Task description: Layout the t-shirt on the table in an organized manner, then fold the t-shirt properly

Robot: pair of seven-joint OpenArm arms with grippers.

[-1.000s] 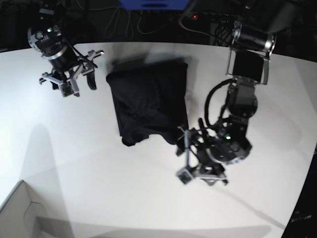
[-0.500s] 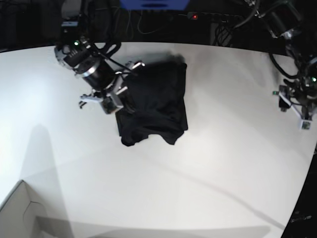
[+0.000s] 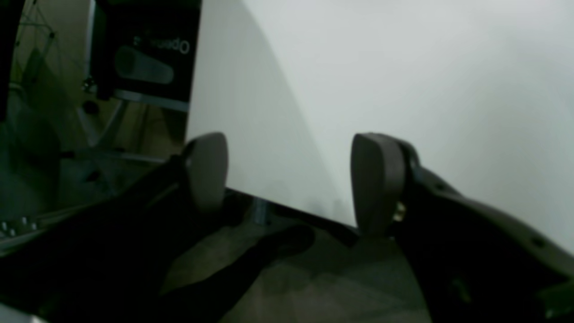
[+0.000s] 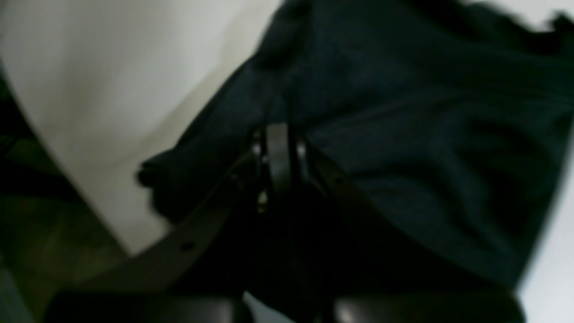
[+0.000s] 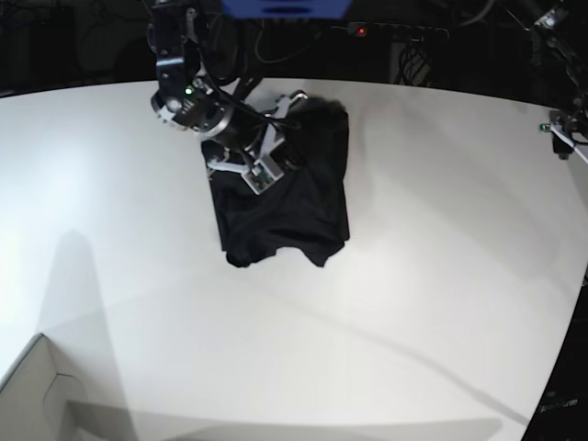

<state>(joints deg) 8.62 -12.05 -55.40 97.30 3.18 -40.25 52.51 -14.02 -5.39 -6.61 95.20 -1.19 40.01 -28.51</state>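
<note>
The black t-shirt (image 5: pixel 294 197) lies as a rumpled, roughly square bundle on the white table (image 5: pixel 413 276), toward the back. My right gripper (image 5: pixel 273 145) sits on the shirt's upper left part. In the right wrist view its fingers (image 4: pixel 278 148) are pressed together, shut on the t-shirt (image 4: pixel 426 134), whose folds run up to the tips. My left gripper (image 3: pixel 291 179) is open and holds nothing, its pads (image 3: pixel 376 184) hanging over the table's edge (image 3: pixel 278 197). In the base view only a bit of the left arm (image 5: pixel 562 133) shows at the far right edge.
A white box corner (image 5: pixel 37 395) stands at the front left. Cables and a blue object (image 5: pixel 285 7) lie behind the table's back edge. In the left wrist view, dark floor and equipment (image 3: pixel 143 58) show beyond the curved table edge.
My right gripper has moved from the table's left onto the shirt's upper left and shut there. The left arm has pulled away from the shirt's lower right to the far right edge.
</note>
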